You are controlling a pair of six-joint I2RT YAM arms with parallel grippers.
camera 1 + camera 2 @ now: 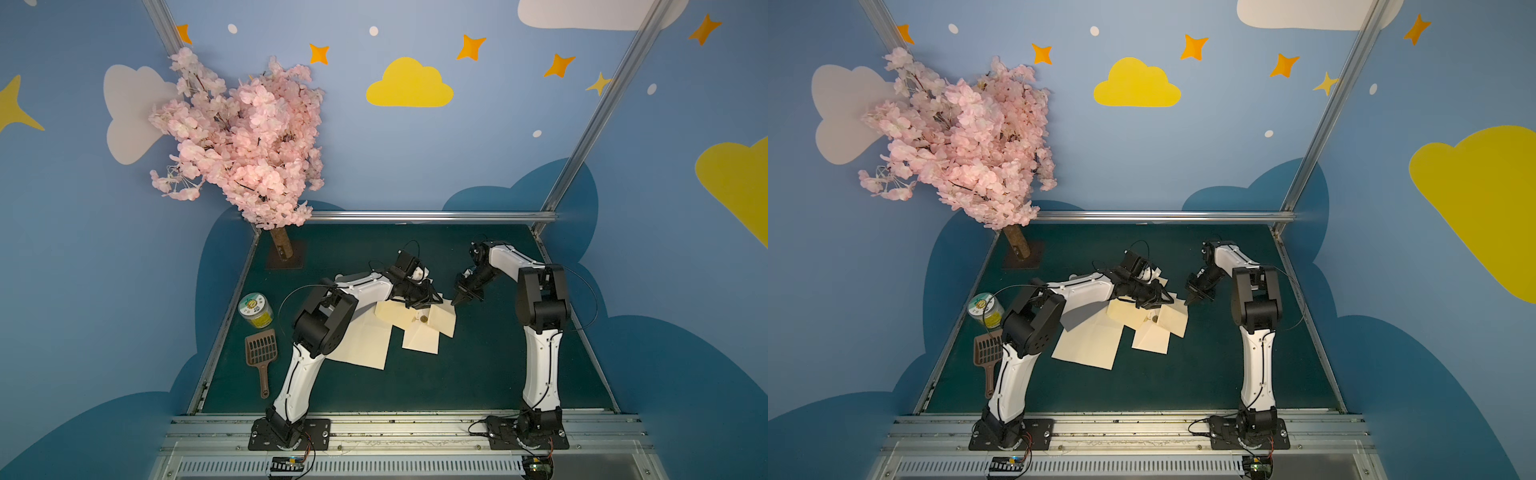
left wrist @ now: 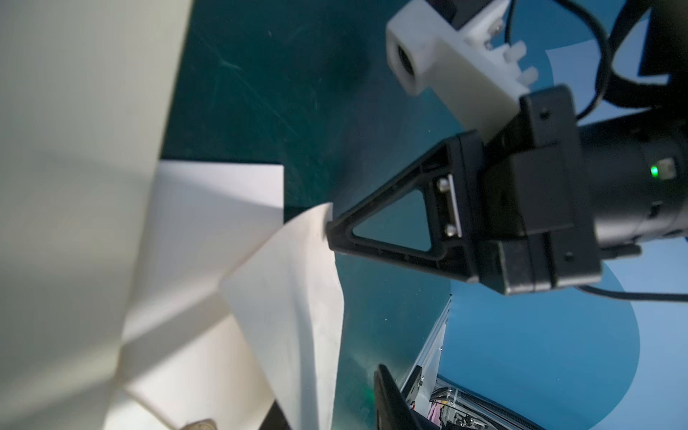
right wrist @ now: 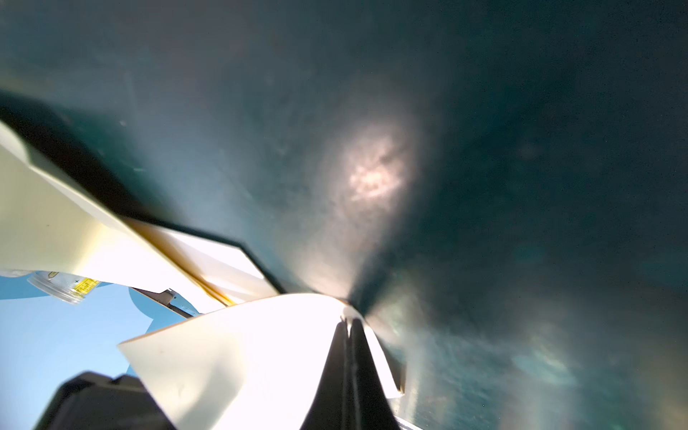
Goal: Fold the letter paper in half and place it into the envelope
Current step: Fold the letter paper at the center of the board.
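Right gripper (image 1: pixel 457 301) is clenched on the envelope (image 1: pixel 420 338), gripping the corner at its 2 o'clock. The right wrist view has the fingertips (image 3: pixel 335 372) pressed together over a curled cream edge, held down at the green mat (image 1: pixel 478 374). The envelope sits around the middle of the mat, brown button (image 1: pixel 423 319) facing up. Left gripper (image 1: pixel 426 300) hovers right over the envelope's 12 o'clock edge, and its jaws are parted, not pinching anything. The letter paper (image 1: pixel 365 345) lies flat at the envelope's 8 o'clock, meeting its edge, partly under the left arm. Out at the mat's 9 o'clock stand a jar (image 1: pixel 255 311) and a brown scoop (image 1: pixel 262 353), with a blossom tree (image 1: pixel 245 141) at 11 o'clock
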